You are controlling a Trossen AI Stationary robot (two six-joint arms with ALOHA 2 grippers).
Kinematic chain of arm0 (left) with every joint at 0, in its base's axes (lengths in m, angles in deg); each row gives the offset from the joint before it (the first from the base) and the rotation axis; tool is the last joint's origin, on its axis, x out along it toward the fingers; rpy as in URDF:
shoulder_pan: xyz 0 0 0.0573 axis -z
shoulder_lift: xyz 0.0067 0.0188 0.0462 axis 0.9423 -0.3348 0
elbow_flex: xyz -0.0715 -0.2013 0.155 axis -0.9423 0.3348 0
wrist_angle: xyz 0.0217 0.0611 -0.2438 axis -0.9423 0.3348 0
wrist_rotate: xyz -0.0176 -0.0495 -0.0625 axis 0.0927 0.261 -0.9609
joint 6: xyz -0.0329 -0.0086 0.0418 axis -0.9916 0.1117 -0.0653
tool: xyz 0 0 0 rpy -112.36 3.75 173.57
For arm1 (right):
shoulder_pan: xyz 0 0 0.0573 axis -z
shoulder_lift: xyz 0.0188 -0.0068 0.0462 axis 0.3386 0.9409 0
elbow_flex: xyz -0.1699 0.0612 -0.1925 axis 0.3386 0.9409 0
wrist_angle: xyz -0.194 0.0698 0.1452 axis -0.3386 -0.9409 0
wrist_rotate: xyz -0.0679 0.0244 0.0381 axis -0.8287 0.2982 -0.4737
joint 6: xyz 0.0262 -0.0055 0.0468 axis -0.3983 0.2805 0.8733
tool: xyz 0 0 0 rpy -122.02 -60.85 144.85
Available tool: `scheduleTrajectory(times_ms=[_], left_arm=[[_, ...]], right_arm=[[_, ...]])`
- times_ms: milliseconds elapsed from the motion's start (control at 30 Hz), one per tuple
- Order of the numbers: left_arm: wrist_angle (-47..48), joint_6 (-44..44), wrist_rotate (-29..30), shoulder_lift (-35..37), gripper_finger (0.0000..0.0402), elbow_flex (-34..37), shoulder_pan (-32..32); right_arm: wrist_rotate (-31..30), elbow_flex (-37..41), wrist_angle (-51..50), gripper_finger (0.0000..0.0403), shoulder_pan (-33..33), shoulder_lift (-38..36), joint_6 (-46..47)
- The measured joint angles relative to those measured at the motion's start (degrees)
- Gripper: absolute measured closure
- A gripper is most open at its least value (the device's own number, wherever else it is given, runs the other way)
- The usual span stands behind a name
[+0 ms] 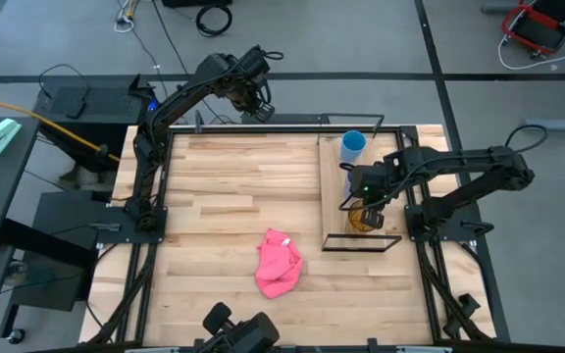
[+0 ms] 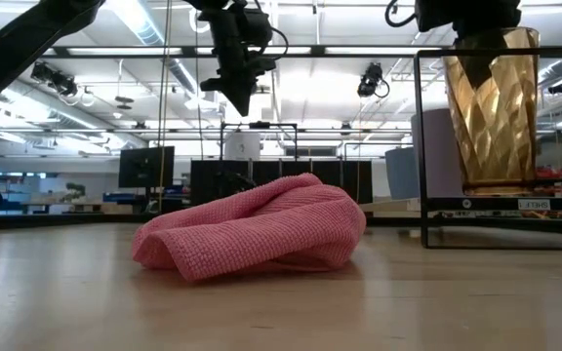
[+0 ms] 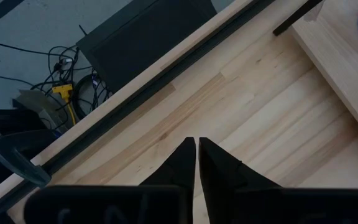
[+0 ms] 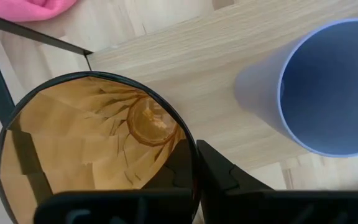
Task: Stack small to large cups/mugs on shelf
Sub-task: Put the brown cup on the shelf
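Observation:
The amber-orange cup (image 1: 366, 218) stands upright on the light wood shelf (image 1: 333, 201) near its near end; it also shows in the low view (image 2: 491, 117). My right gripper (image 1: 365, 201) is shut on its rim. A lavender cup (image 4: 328, 87) stands on the shelf just beyond it and is mostly hidden under my right arm in the high view. The light blue cup (image 1: 353, 145) stands at the shelf's far end. My left gripper (image 1: 253, 98) hangs shut and empty above the table's far edge. My right gripper pinches the amber cup's rim wall (image 4: 194, 158), on the side facing the lavender cup, with one finger inside (image 2: 476, 58) and one finger outside (image 4: 225, 177). The fingers come from above, pointing down. The cup is upright, and its base (image 2: 496, 185) looks to be on the shelf.
A crumpled pink cloth (image 1: 279, 263) lies on the tabletop to the left of the shelf's near end. The shelf's thin black frame (image 1: 361, 242) rises around the board. Bare tabletop (image 1: 233, 186) lies left of the shelf.

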Motion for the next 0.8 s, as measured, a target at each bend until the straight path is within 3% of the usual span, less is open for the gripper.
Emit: scheduleTrajectory(times_ms=[600,800], left_arm=[[0.0,0.1,0.0,0.0,0.0368,0.0,0.8],[0.0,0.1,0.0,0.0,0.0361,0.0,0.8]], right_arm=[[0.0,0.0,0.4,0.0395,0.0,1.5,-0.9],[0.0,0.0,0.3,0.0363,0.0,1.4,-0.4]])
